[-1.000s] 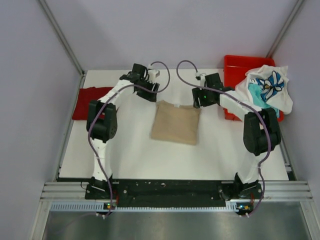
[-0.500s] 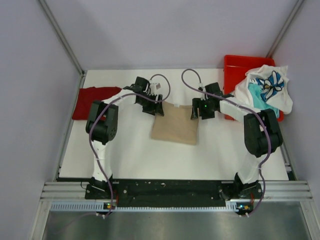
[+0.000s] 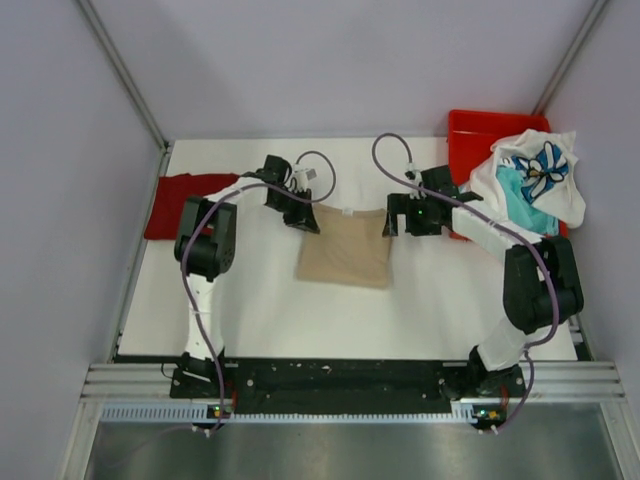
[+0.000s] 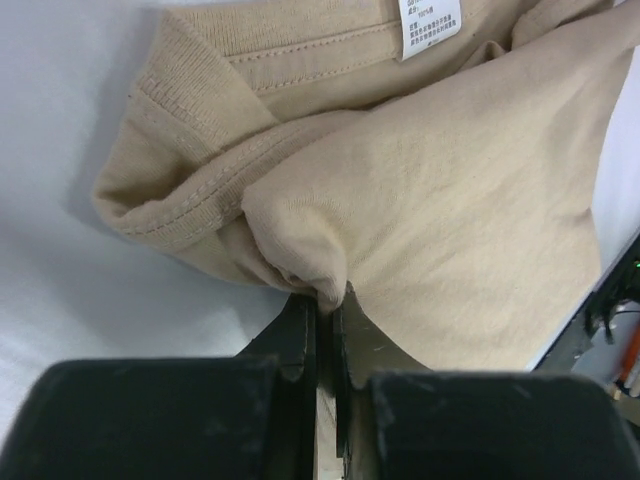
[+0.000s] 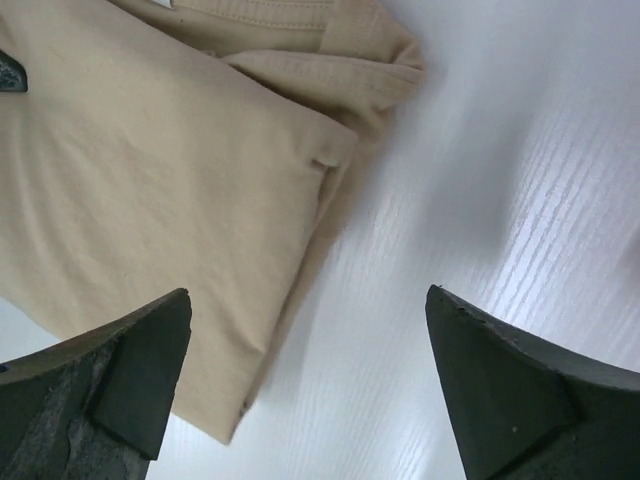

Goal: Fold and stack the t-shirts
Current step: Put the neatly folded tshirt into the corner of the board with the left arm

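Note:
The tan t-shirt (image 3: 345,252) lies folded in the middle of the table. My left gripper (image 3: 308,222) is at its far left corner, shut on a bunched fold of the tan cloth (image 4: 300,262), with the collar label (image 4: 430,25) just beyond. My right gripper (image 3: 396,222) is open at the far right corner; its fingers (image 5: 140,370) straddle the tan shirt's edge (image 5: 150,170) and bare table, holding nothing. A dark red t-shirt (image 3: 180,202) lies flat at the far left. A white t-shirt with blue print (image 3: 540,168) and a teal one (image 3: 512,190) are heaped at the far right.
A red plastic bin (image 3: 470,132) stands at the back right under the heap of shirts. Purple cables loop above both wrists. The white table (image 3: 300,310) ends at a metal rail near the arm bases.
Both grippers came down onto the tan shirt's far corners. The left one closed on the cloth; the right one opened wider. The shirt's far left corner shifted a little to the left.

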Controlling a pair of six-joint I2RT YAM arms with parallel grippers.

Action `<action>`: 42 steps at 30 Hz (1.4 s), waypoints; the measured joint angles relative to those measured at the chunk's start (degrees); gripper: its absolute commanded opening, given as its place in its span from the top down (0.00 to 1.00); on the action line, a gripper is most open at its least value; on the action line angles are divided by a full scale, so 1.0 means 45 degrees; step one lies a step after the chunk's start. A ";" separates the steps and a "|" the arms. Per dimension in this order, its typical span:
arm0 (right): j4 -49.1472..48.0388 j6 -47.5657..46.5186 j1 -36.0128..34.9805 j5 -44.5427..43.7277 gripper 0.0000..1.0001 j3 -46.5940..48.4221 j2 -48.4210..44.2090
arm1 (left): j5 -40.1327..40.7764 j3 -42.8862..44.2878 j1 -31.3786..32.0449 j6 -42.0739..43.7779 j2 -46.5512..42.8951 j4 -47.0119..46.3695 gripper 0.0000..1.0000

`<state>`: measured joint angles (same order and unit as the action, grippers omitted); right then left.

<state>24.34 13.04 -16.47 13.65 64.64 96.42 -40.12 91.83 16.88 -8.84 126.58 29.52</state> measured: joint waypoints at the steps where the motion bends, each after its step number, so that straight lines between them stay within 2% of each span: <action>1: 0.0029 -0.0024 0.0010 0.0005 0.01 -0.0053 -0.0223 | 0.0015 0.0000 -0.0146 0.0267 -0.0049 0.0194 1.00; 8: 0.0248 -0.0418 0.0034 -0.0223 0.01 -0.0121 -0.1642 | 0.1064 0.0559 -0.1831 0.2943 -0.0986 0.2385 1.00; 15: 0.0500 -0.0821 0.0034 -0.0588 0.01 -0.0452 -0.2059 | 0.3152 0.1778 -0.3254 0.5328 -0.2458 0.3895 1.00; 28: 0.0996 -0.1579 0.0034 -0.1355 0.01 -0.0704 -0.2414 | 0.6751 0.3847 -0.4114 0.7577 -0.2764 0.5391 1.00; 42: 0.1200 -0.1812 0.0034 -0.1656 0.01 -0.0704 -0.2424 | 0.8762 0.4726 -0.5260 0.8446 -0.3667 0.5435 1.00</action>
<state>29.74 4.89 -16.32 6.20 61.47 85.52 -0.69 113.10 -6.79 29.17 110.08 53.98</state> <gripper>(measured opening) 0.987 0.036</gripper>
